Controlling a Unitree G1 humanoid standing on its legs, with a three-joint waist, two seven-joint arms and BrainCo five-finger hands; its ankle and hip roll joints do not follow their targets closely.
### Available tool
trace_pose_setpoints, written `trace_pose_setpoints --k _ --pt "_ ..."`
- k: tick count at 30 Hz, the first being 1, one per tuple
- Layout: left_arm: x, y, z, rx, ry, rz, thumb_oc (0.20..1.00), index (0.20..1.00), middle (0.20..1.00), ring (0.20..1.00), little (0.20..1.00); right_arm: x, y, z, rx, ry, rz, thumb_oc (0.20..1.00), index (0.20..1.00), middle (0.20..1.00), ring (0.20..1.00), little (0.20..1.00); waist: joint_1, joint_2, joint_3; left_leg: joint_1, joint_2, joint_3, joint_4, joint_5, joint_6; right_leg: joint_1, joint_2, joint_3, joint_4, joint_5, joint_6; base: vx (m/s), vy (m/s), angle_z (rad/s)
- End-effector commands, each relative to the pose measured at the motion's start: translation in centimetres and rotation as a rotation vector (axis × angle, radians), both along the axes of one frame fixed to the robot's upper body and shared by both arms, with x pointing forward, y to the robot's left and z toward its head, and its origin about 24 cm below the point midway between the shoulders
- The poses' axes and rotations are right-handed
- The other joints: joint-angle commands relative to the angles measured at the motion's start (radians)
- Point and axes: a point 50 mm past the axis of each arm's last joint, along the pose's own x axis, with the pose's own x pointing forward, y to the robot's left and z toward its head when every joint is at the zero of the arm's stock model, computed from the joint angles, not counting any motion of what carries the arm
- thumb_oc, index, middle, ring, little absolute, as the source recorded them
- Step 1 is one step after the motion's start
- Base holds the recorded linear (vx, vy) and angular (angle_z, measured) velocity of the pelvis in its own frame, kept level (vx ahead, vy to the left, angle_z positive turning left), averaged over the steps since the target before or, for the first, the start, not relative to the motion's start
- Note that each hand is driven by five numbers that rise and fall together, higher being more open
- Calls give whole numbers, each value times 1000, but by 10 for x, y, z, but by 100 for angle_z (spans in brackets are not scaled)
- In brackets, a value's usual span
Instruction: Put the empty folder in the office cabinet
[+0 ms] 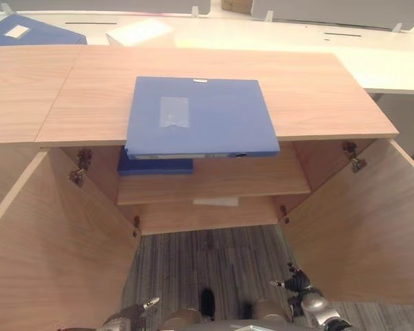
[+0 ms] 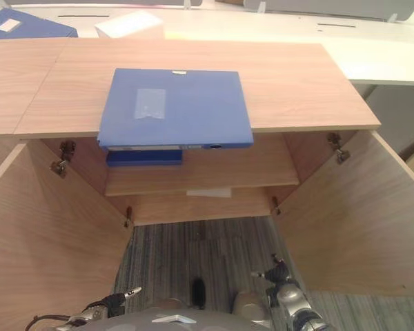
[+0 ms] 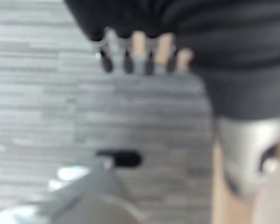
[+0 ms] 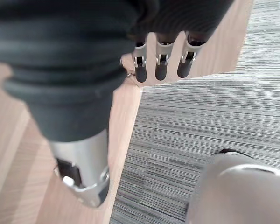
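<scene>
Hands hang low and empty in front of the open office cabinet (image 1: 193, 186): the right hand (image 1: 300, 284) near the right-hand door (image 1: 359, 221), its fingers (image 4: 161, 63) straight and apart, the left hand (image 1: 134, 312) by the left-hand door (image 1: 55, 255), fingers (image 3: 140, 58) loosely extended over the carpeted floor (image 1: 207, 258). Up and forward of both lies the blue folder (image 1: 200, 116), flat on the cabinet top (image 1: 317, 89), its near edge jutting over the opening and its spine running side to side. It sits slightly left of centre, so neither arm looks clearly nearer. Below it, another blue folder (image 1: 155, 165) rests on the shelf (image 1: 248, 181).
</scene>
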Motion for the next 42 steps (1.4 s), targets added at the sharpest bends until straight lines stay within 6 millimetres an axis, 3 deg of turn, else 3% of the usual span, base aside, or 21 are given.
trace_pose_setpoints --k 1,4,7,11,15,16,18,21,25,26,30,31,35,42 --pt "3 4 1 25 -32 23 1000 1000 1000 1000 1000 11 -18 9 -126 -71 72 1000 1000 1000 1000 1000 7 6 17 6 95 54 2 -105 -78 92 2 -37 -222 138 19 37 -189 -3" --pt "6 12 4 97 -66 19 1000 1000 1000 1000 1000 12 -14 9 -125 -69 113 1000 1000 1000 1000 1000 12 -15 19 31 118 97 6 -119 -101 97 -42 -63 -345 219 55 39 -253 -29" --pt "10 13 5 176 -120 -5 1000 1000 1000 1000 1000 9 -12 7 -109 -51 132 1000 1000 1000 1000 1000 16 -34 8 38 136 101 14 -128 -108 110 -24 -45 -365 199 66 52 -293 -43" --pt "19 14 10 272 -214 -34 1000 1000 1000 1000 1000 11 -21 9 -134 -30 157 1000 1000 1000 1000 1000 15 -40 -6 37 148 93 18 -115 -132 163 2 -56 -432 178 37 31 -151 -3" --pt "40 21 23 411 -350 -29 1000 1000 1000 1000 1000 9 -31 10 -154 -16 160 1000 1000 1000 1000 1000 10 -31 -18 39 157 89 20 -102 -156 199 23 -60 -486 179 19 15 -29 1" --pt "56 28 35 499 -408 -16 1000 1000 1000 1000 1000 5 -37 10 -154 -6 115 1000 1000 1000 1000 1000 11 -24 -25 37 161 82 19 -93 -168 223 32 -65 -519 182 10 6 -7 -4" --pt "58 29 37 517 -421 -21 1000 1000 1000 1000 1000 5 -37 10 -153 -4 111 1000 1000 1000 1000 1000 11 -23 -26 37 162 81 18 -92 -169 225 33 -65 -521 182 9 5 0 7" --pt "80 51 65 736 -563 27 1000 1000 1000 1000 1000 -2 -46 10 -151 3 58 1000 1000 1000 1000 1000 10 -8 -36 42 164 73 9 -81 -182 238 39 -65 -532 180 1 12 51 2" --pt "94 72 91 913 -665 45 1000 1000 1000 1000 1000 -7 -51 10 -158 5 37 1000 1000 1000 1000 1000 8 2 -41 49 163 72 -1 -81 -184 241 37 -62 -532 178 2 14 87 0" --pt "102 85 111 1038 -720 64 1000 1000 1000 1000 1000 -11 -52 10 -164 5 25 1000 1000 1000 1000 1000 8 6 -44 52 161 73 -6 -85 -183 242 34 -61 -532 178 5 22 98 -4" --pt "112 113 156 1344 -818 50 1000 1000 1000 1000 1000 -19 -52 9 -157 13 -2 1000 1000 1000 1000 1000 7 6 -49 60 157 74 -13 -98 -177 244 28 -55 -532 178 14 28 65 5" --pt "112 113 156 1344 -818 50 1000 1000 1000 1000 1000 -19 -52 9 -157 13 -2 1000 1000 1000 1000 1000 7 6 -49 60 157 74 -13 -98 -177 244 28 -55 -532 178 14 27 28 -3" --pt "122 132 204 1636 -935 -16 1000 1000 1000 1000 1000 -29 -49 5 -145 27 -26 1000 1000 1000 1000 1000 6 -3 -59 67 152 80 -13 -116 -169 248 23 -46 -532 176 24 44 24 -4" --pt "136 133 250 1868 -1100 -158 1000 1000 1000 1000 1000 -35 -48 4 -138 41 -45 1000 1000 1000 1000 1000 -3 -9 -70 76 146 92 -13 -133 -161 247 21 -27 -532 177 36 31 11 -7"
